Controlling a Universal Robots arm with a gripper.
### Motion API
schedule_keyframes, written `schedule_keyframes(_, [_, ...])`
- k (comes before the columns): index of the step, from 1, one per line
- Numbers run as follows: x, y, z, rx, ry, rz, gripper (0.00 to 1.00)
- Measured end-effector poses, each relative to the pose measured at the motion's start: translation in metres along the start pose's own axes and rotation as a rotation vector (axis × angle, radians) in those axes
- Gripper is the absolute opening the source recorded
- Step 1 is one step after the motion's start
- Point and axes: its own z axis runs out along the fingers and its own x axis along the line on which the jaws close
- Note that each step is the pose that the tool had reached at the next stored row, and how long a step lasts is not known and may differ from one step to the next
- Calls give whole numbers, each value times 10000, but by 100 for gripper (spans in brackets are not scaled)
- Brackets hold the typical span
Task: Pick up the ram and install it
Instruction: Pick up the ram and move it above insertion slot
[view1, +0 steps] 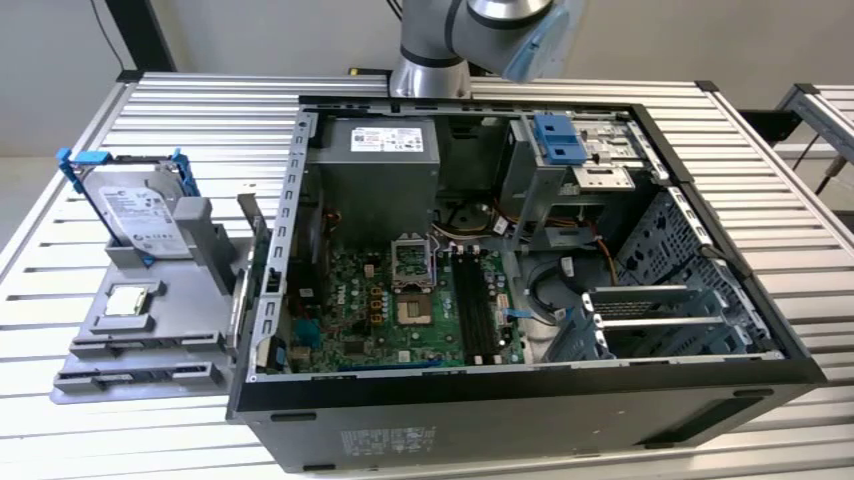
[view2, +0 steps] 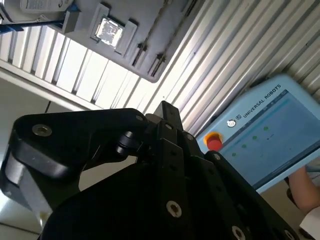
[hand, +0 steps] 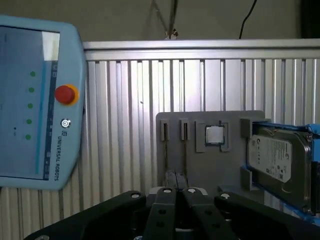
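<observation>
A black, open computer case (view1: 534, 425) is seen lying on a silver slatted metal table (view1: 200, 110). A green motherboard (view1: 360, 300) is exposed inside it, and long black memory slots (view1: 467, 300) run across that board. Just beside the case, on the exterior view's left, a flat grey plastic holder plate (view1: 174, 312) is laid on the table. A silver hard drive with blue clips (view1: 138, 212) is stood tilted on it, and a small square silver processor chip (view1: 130, 300) is set in a recess near the drive. Two narrow grooves (hand: 165, 152) are cut into the plate on the side of the chip away from the drive. The grey robot arm (view1: 430, 60) is held high at the far end of the case, well apart from plate and board. In the first wrist view the black linkage gripper (hand: 175, 178) is seen with its tips drawn together, and nothing is seen clamped between them. Whether a long blue ram stick is stood in the grooves or seated in the black slots cannot be told. A light-blue control tablet with a red button (hand: 30, 105) is seen in both wrist views.
</observation>
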Motion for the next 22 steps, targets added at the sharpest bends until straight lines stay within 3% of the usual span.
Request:
schedule_keyframes(2, [0,1,2,34,2,-3,0])
schedule_keyframes(6, [-10,0,9,642,11,-23,0])
schedule_keyframes(7, [-15,-3,17,673,26,-23,0])
schedule_keyframes(10, [-36,-26,33,646,202,-22,0])
schedule_keyframes(12, [-49,-38,42,555,261,-28,0])
schedule_keyframes(17, [-53,-39,56,532,272,-466,0])
schedule_keyframes(22, [-54,-40,64,610,268,-612,0])
